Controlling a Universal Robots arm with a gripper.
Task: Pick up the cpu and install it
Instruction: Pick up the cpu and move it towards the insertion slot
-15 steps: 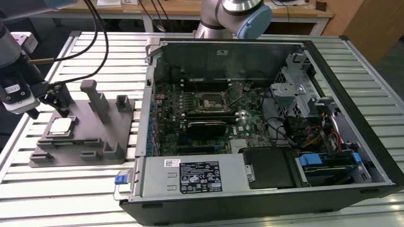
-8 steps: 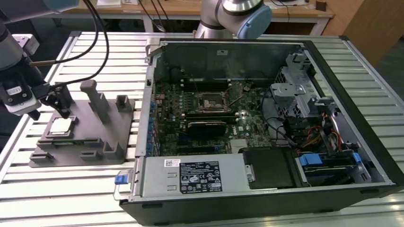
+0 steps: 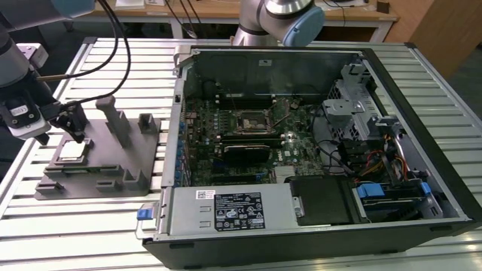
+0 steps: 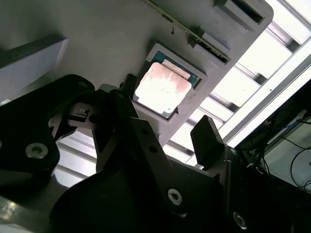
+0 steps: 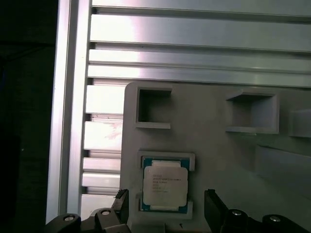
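- Exterior view: the spread gripper [image 3: 73, 131] hovers over the cpu [image 3: 73, 149], which lies flat in its recess on the grey tray [image 3: 105, 151].
- Upright tray posts [image 3: 113, 116] rise just beside the gripper; an open computer case [image 3: 263, 63] sits on the exterior view's right.
- Slatted aluminium table [image 3: 113, 62] underneath, wooden desk [image 3: 226, 10] behind.

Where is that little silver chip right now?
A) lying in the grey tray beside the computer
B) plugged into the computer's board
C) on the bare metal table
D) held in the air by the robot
A: the cpu lies flat in a recess of the grey tray, with the open end effector straddling it.
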